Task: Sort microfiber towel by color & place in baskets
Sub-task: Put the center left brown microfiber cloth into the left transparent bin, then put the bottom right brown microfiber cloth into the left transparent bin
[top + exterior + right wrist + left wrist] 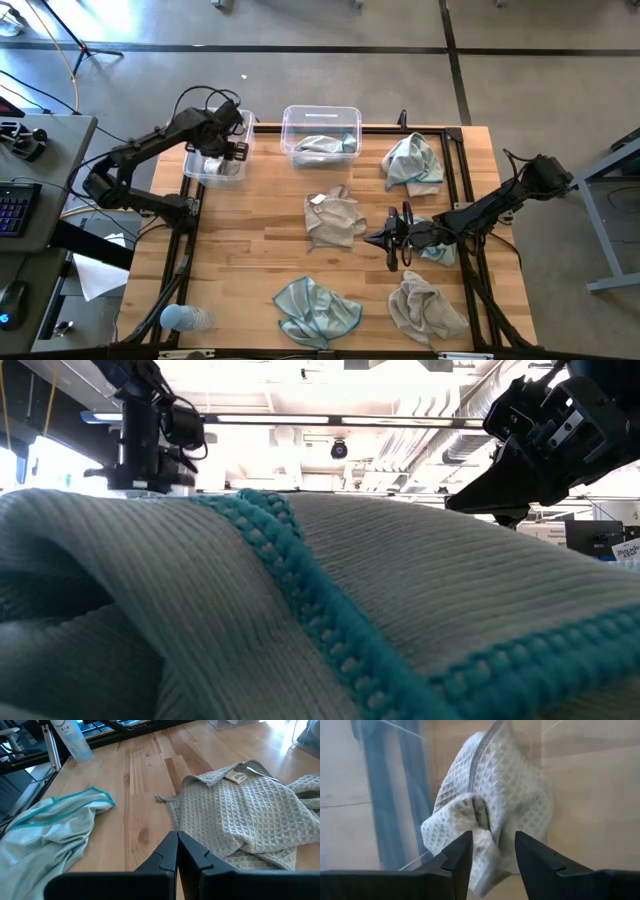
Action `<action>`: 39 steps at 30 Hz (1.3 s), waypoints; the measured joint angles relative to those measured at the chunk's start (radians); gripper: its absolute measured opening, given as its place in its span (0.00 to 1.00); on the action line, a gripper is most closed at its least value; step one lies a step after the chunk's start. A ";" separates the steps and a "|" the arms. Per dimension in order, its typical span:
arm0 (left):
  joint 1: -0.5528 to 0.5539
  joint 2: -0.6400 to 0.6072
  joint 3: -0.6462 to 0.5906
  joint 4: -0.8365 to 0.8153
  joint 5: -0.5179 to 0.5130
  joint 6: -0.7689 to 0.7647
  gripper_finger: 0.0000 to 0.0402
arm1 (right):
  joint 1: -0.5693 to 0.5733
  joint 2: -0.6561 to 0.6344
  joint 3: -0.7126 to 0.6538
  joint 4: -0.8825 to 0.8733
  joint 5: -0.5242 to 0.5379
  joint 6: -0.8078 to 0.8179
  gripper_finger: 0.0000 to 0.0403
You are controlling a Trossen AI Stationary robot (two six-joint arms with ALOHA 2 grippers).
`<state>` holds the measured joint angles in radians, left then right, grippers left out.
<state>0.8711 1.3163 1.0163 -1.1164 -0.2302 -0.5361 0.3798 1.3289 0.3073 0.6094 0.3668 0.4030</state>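
My left gripper (493,839) is open and points down into the left basket (195,168) at the table's far left. A beige-grey towel (490,795) lies crumpled on that basket's floor below the fingers, apart from them as far as I can see. The second basket (320,118) holds a teal towel (322,146). My right gripper (177,836) is shut and hovers low at the table's middle (372,239), pointing left at a beige-grey towel (240,805) that lies bunched on the wood. More towels lie about: a teal one (413,163), a teal one (315,308) and a beige one (425,305).
Another teal towel (438,252) lies under my right arm. A bottle (185,318) stands at the near left corner. The low view is filled by a teal-edged towel (300,610) close to the lens. Bare wood (250,240) stretches left of the middle towel.
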 joint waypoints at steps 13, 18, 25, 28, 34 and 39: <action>-0.106 -0.177 0.081 -0.057 -0.090 0.100 0.30 | 0.000 0.000 0.000 0.000 0.002 -0.023 0.00; -0.248 -0.363 0.037 -0.028 -0.115 0.048 0.12 | 0.000 0.000 0.000 0.000 0.004 -0.019 0.00; -0.549 -0.597 -0.119 0.136 -0.145 -0.066 0.02 | 0.000 0.000 0.000 0.000 0.144 -0.019 0.00; -0.698 -0.654 -0.215 0.276 -0.181 -0.076 0.00 | 0.000 0.000 0.000 0.000 0.173 -0.019 0.00; -0.971 -0.662 -0.362 0.643 -0.264 0.043 0.00 | 0.000 0.000 0.000 0.001 0.181 -0.019 0.00; -1.141 -0.590 -0.412 0.849 -0.320 0.130 0.00 | 0.000 0.000 0.000 0.001 0.182 -0.019 0.00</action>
<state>-0.2704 0.7264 0.6047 -0.2677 -0.5504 -0.4064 0.3797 1.3289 0.3073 0.6102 0.5484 0.3840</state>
